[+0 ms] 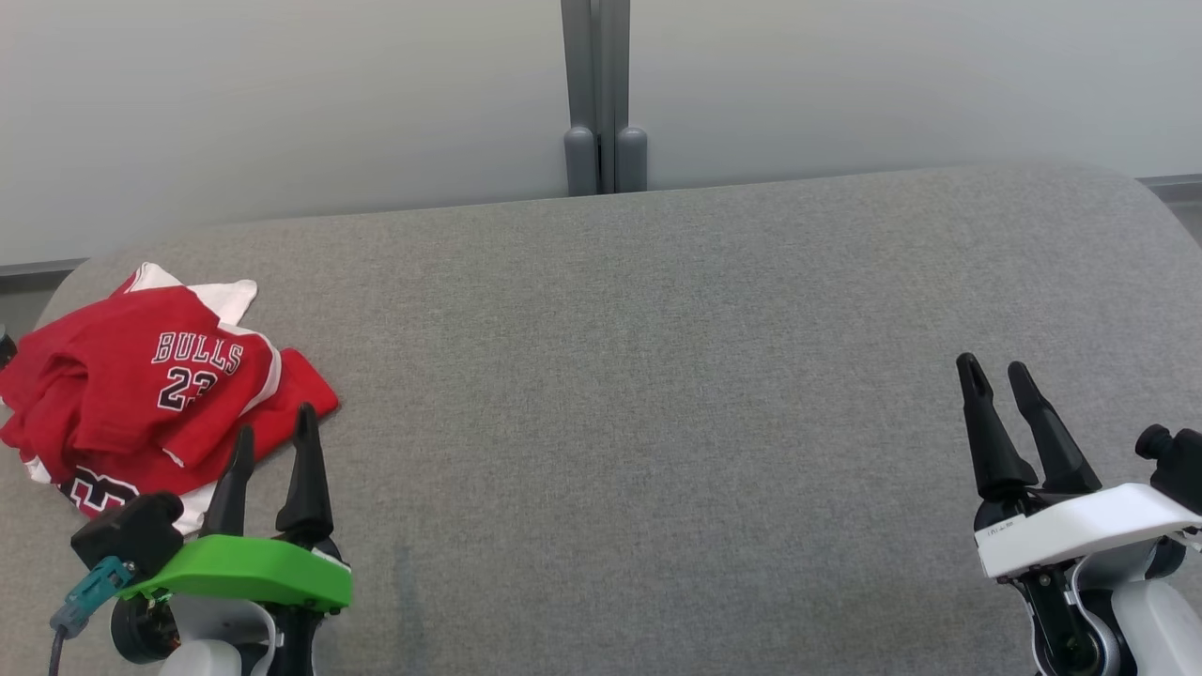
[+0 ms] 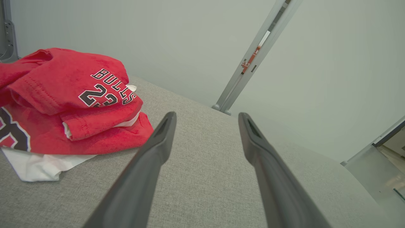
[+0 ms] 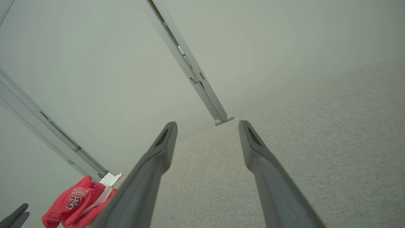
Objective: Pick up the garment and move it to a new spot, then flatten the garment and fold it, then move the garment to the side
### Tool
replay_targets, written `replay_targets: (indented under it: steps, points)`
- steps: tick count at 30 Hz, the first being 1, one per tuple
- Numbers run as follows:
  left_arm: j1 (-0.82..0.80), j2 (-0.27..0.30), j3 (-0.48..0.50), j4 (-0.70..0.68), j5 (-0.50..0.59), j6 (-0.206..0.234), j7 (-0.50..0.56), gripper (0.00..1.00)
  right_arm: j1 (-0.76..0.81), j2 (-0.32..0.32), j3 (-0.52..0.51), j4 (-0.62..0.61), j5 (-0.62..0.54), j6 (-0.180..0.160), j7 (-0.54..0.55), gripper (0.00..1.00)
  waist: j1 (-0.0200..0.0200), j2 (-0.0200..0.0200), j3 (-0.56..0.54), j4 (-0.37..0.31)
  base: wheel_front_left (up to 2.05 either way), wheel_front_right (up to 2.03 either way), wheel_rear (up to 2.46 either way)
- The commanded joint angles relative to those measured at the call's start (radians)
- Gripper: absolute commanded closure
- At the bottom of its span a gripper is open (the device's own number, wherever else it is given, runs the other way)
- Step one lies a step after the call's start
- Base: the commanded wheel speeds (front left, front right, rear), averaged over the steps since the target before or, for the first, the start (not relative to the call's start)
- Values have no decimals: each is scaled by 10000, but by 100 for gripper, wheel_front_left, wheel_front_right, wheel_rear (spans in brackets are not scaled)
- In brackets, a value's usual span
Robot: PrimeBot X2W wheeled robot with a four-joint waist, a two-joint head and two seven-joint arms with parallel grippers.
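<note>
With my left gripper (image 1: 275, 421) and right gripper (image 1: 993, 366) both spread and empty, the crumpled jersey (image 1: 160, 385) lies heaped at my left's eleven o'clock, and I reckon pinching just one loose layer could let it slip mid-carry.

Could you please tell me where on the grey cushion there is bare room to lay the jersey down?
The middle of the grey cushion is bare, from the jersey and left claw across to the right claw, back to the wall post. The left end is crowded: the crumpled jersey lies there.
</note>
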Motion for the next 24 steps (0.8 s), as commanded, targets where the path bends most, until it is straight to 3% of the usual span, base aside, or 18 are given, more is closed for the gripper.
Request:
replay_targets:
  steps: [1, 24]
  points:
    - [-234, 132, -65, -33, 420, 55, -122, 0, 2, 45, -167, -122, -479, 24, 36, 0, 0, 0, -7, -5, 0, 0, 0]
    - [-102, 259, -502, 567, 2410, 204, -678, 0, 357, 808, -622, -182, -3030, 27, 287, 0, 0, 0, -33, -22, 0, 0, 0]
